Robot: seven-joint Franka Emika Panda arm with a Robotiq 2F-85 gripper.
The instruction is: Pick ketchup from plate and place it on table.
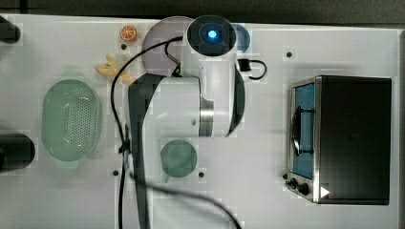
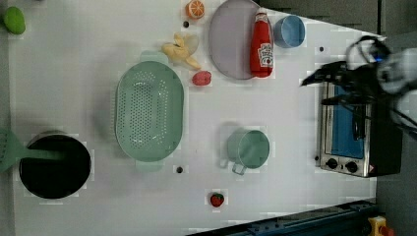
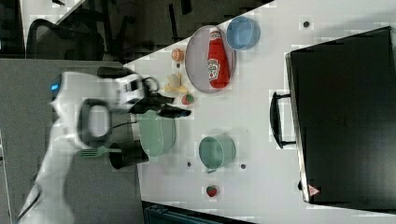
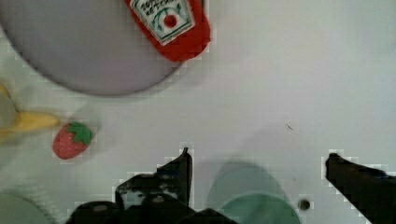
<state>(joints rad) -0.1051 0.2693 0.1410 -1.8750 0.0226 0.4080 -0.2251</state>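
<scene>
Wrist view: tool [image 4: 257, 163] spread wide, empty, over bare table [image 4: 280, 84]; ketchup [image 4: 170, 23] overhangs plate [image 4: 79, 56] rim.

White arm [image 1: 191, 105] reaches out over the table [image 1: 57, 200], blue light on its upper joint. Tool [image 4: 257, 170] points down, its two dark fingers [image 4: 180, 172] spread wide apart, nothing between them. In the right view, tool [image 3: 170, 107] hangs above the table, touching nothing.
</scene>
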